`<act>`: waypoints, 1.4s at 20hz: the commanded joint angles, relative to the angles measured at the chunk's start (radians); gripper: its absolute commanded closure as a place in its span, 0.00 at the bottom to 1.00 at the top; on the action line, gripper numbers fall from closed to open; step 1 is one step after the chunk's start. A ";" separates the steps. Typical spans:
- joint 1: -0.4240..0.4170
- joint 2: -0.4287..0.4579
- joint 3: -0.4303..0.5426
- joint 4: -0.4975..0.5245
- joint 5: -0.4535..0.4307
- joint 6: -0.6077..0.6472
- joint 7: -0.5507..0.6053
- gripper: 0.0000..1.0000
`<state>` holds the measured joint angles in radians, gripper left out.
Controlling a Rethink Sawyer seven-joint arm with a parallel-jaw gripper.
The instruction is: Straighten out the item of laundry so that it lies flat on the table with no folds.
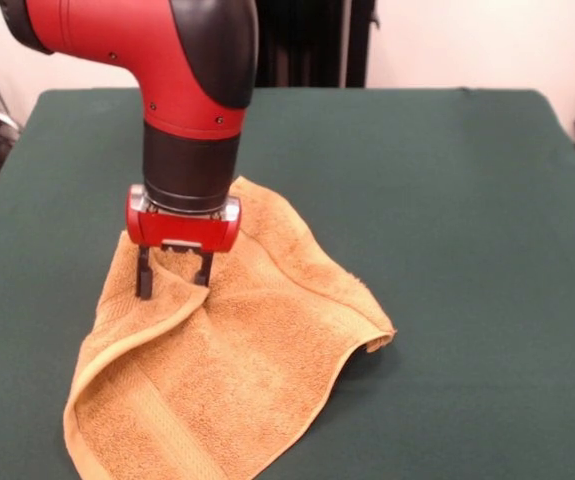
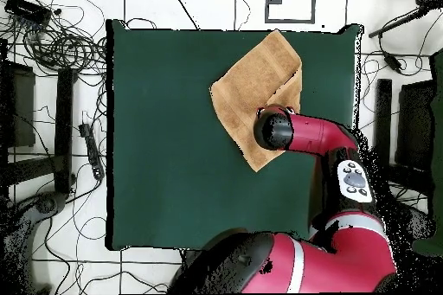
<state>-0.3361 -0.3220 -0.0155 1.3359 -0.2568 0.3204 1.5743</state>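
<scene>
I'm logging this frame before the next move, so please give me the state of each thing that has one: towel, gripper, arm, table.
towel: folded over on itself, rumpled, not flat.
gripper: open, fingers spread, tips down on the towel's raised fold.
arm: reaching down over the towel.
table: covered in green cloth, the towel lying on it.

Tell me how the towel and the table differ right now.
The towel is golden-orange terry; the table is covered in plain dark green cloth. The towel is small and covers only part of the table, which is far wider. The towel lies folded over with a raised crease near the gripper, while the table's cover lies smooth and flat. Both are cloth surfaces.
</scene>
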 commanded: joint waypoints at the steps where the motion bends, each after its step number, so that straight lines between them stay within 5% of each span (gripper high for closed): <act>1: -0.021 0.205 0.137 0.078 -0.036 -0.031 0.049 0.00; 13: -0.138 0.201 0.182 0.019 -0.133 0.038 -0.125 0.00; 28: -0.228 0.191 0.248 0.000 -0.198 0.106 -0.139 0.00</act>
<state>-0.5204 -0.3357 0.1936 1.3367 -0.3328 0.4105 1.5743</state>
